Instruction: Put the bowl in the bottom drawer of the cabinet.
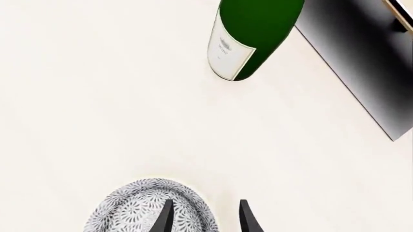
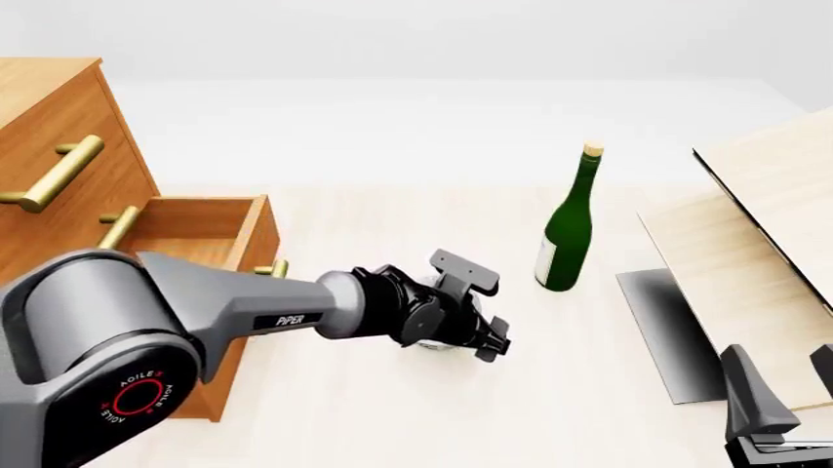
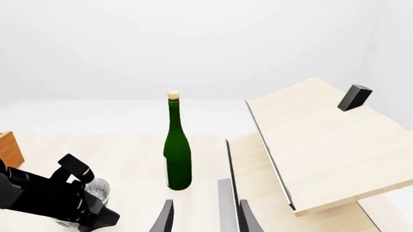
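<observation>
The left claw (image 2: 493,341) is seen in the front view low over the table (image 2: 390,409), reaching in from the left, just in front of the open bottom drawer (image 2: 209,229) of the cabinet (image 2: 59,117). The bowl (image 1: 152,208) is set on the table directly at the claw; in the left wrist view its speckled rim is straddled by the two dark fingertips (image 1: 166,217), one over the bowl's inside and the other outside its wall. The jaws are wide open, and the wall is not pinched. In the right wrist view the bowl (image 3: 96,191) is mostly hidden behind the left claw (image 3: 96,217).

A green wine bottle (image 2: 569,229) stands upright on the table, well apart from the bowl. The right claw (image 3: 203,220) is kept low near the pale wooden boards (image 2: 768,244), its fingers parted and nothing between them.
</observation>
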`<state>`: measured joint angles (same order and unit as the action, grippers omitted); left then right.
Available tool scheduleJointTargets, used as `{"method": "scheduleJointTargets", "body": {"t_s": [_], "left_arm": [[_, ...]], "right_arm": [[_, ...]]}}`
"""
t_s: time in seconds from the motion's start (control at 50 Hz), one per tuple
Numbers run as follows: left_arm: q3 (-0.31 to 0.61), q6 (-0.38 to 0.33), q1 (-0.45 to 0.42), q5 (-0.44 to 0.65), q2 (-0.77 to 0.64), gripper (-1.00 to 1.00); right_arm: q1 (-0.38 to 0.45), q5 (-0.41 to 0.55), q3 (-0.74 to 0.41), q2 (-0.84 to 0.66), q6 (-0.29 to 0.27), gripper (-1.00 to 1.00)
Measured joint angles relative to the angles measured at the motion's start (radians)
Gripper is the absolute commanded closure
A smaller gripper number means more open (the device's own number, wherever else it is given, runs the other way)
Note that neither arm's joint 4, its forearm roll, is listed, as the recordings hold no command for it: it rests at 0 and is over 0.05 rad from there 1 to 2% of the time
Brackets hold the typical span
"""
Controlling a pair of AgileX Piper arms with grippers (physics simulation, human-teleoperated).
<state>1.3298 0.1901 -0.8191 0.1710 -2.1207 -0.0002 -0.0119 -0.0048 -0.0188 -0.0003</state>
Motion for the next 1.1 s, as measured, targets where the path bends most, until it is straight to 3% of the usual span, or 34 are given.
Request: {"method": "scheduleJointTargets", "body": {"t_s": [0.06,0.08,0.6,1.1], "left_arm": [[-0.002,0.001,-0.001,-0.002,0.001,-1.0],[-0.002,0.001,-0.001,-0.002,0.001,1.0],[-0.005,-0.029,0.001,-0.004,0.045,1.0],[-0.023,-0.098,0.057,0.017,0.15,1.0]], "right_arm": [[0.0,0.0,0.0,0.0,0.0,-1.0],[0.0,0.0,0.0,0.0,0.0,-1.0],[0.0,0.0,0.0,0.0,0.0,-1.0],[0.0,0.0,0.0,0.0,0.0,-1.0]]}}
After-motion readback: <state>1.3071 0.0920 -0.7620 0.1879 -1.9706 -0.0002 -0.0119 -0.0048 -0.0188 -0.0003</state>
